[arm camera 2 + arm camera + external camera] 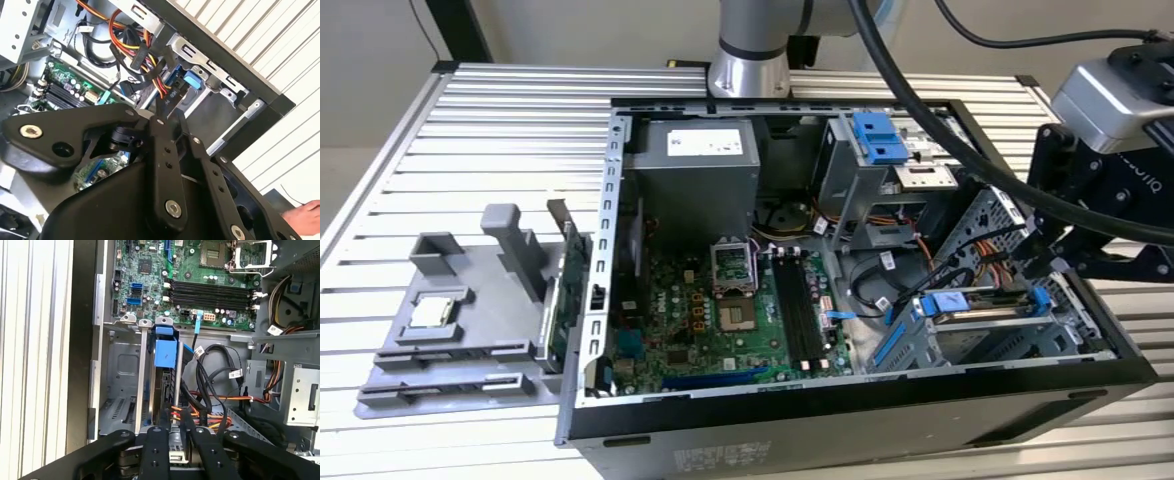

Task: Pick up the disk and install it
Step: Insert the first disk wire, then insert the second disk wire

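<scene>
One disk, on edge in the drive cage

One black gripper point(1051, 272) reaches down from the exterior view's right into an open computer case point(854, 425). The case lies on its side on a slatted metal table point(520, 120). The fingers point(158, 450) are drawn in narrow, close to the near end of the disk point(977, 311), and they do not hold it.

The disk stands on its long edge inside the grey drive cage point(987, 350), between two upright metal rails. The cage is in the corner of the case at the exterior view's right.

In the first wrist view the disk point(165, 390) is seen edge-on as a dark strip running away from the gripper point(173, 415). The blue bracket point(166, 352) caps its far end, towards the motherboard point(210, 270). Orange, red and black cables point(210, 405) crowd just beside the disk, close to the gripper. In the second wrist view the gripper point(167, 114) tapers to a point among those cables.

On the exterior view's left, outside the case, a grey holder point(454, 350) sits on the table. A small square chip point(434, 312) lies on it, well apart from the gripper.
</scene>
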You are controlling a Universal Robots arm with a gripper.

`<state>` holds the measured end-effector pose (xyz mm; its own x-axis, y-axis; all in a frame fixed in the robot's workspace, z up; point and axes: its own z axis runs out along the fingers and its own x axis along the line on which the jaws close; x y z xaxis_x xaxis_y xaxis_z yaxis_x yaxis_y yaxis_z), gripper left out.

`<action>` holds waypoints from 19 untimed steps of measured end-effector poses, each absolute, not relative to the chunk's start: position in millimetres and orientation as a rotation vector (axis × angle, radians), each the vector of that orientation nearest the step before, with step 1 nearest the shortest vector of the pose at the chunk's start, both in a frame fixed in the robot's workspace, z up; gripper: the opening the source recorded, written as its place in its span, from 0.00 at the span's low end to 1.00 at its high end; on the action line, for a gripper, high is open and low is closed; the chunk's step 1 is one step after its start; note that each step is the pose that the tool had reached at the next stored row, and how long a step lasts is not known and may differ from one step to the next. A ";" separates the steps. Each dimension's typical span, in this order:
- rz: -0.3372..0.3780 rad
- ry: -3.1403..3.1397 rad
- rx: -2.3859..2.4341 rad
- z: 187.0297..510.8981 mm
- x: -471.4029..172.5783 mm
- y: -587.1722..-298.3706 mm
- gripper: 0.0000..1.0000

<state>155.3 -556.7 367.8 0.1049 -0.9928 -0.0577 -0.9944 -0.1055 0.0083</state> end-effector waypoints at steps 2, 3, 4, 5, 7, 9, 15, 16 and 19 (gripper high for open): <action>0.074 2.038 -2.347 367.8 155.2 -556.8 0.00; 0.074 2.014 -2.368 367.9 155.3 -556.8 0.00; 0.073 1.994 -2.384 367.8 155.3 -556.7 0.00; 0.073 1.972 -2.402 367.8 155.3 -556.7 0.00; 0.071 1.929 -2.436 367.9 155.3 -556.7 0.00; 0.069 1.883 -2.471 368.0 155.3 -556.7 0.00; 0.060 1.745 -2.566 369.9 155.3 -556.7 1.00; 0.059 1.721 -2.582 370.0 155.3 -556.7 1.00; 0.054 1.650 -2.626 370.1 155.4 -556.8 1.00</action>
